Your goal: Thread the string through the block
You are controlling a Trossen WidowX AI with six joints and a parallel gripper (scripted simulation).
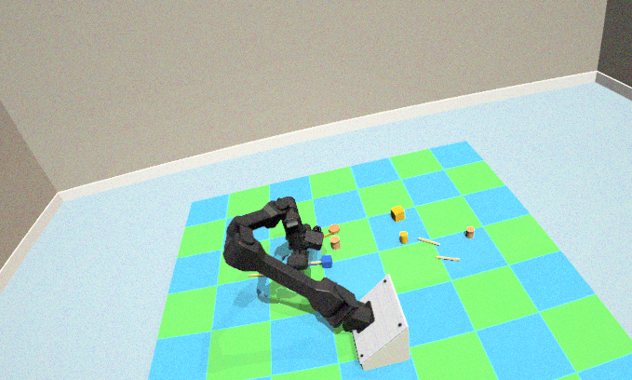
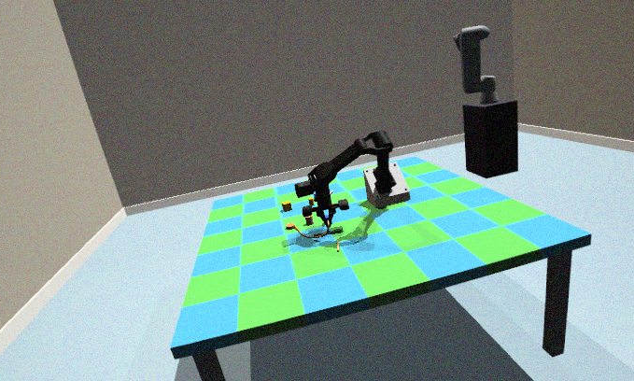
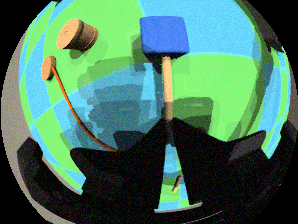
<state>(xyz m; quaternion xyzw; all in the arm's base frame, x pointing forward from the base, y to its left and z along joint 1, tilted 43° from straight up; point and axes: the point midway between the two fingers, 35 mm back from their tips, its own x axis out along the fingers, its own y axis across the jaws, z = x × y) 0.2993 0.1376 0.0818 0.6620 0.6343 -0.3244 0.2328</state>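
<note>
My gripper [image 2: 328, 224] [image 3: 168, 121] is shut on the pale wooden stick [image 1: 315, 263] [image 3: 168, 85], low over the table. The stick points away from the fingers to a blue block [image 1: 327, 261] [image 3: 164, 36]. In the wrist view its far end meets the block's near lower edge; I cannot tell whether it is inside a hole, and no hole shows. The orange string [image 2: 304, 235] [image 3: 75, 116] curves from the round button [image 1: 333, 228] [image 2: 290, 226] [image 3: 48, 68] back to the fingers. The fingertips are hidden behind the arm in the top view.
A brown cylinder [image 1: 335, 243] [image 3: 76, 35] stands between button and blue block. A loose stick [image 1: 255, 275] [image 2: 338, 246] [image 3: 177, 183] lies behind the gripper. Farther off are a yellow cube [image 1: 396, 213] [image 2: 286, 205], a yellow cylinder [image 1: 403, 237], two loose sticks and another brown cylinder [image 1: 469, 232].
</note>
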